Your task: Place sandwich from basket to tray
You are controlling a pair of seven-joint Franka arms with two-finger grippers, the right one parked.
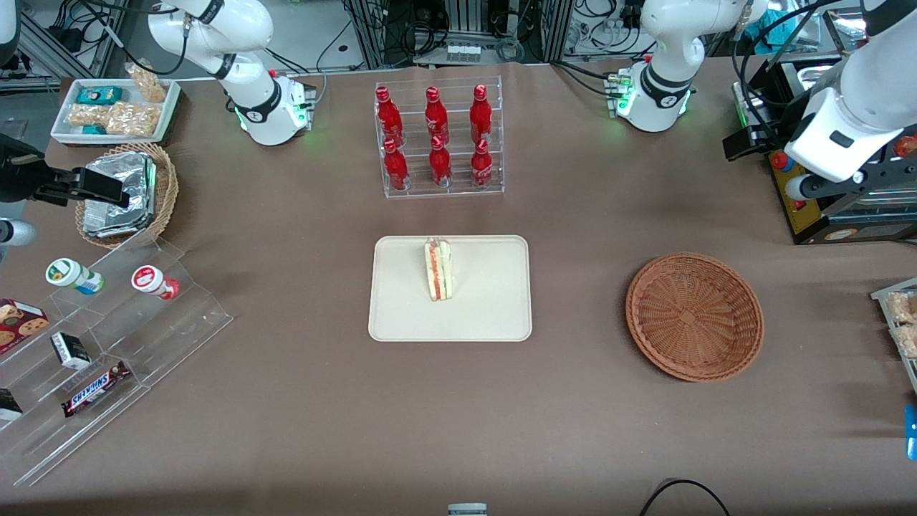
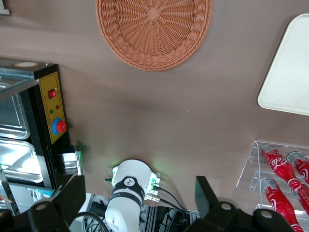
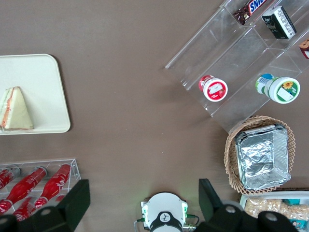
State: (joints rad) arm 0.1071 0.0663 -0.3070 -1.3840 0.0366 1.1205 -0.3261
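The sandwich (image 1: 438,270) stands on its edge on the tray (image 1: 401,315), toward the tray's middle and nearer its edge by the bottle rack (image 1: 439,140), its orange-red and green layers facing up; the tray lies at the middle of the desk (image 1: 301,401); the basket (image 1: 694,316) sits on the desk well apart from the tray, toward the working arm's end, with nothing in it. The left arm (image 1: 845,122) is raised high over that end of the desk, above a black and yellow control box (image 1: 824,208), its white forearm slanting downward; the gripper (image 2: 140,212) shows in both the front view and the wrist view, hanging well above the desk and looking down on the arm's own base (image 2: 129,188), with the basket and a corner of the tray also in sight; its jaws stand wide apart and hold nothing, though their tips seem cut off by the frame's edge.
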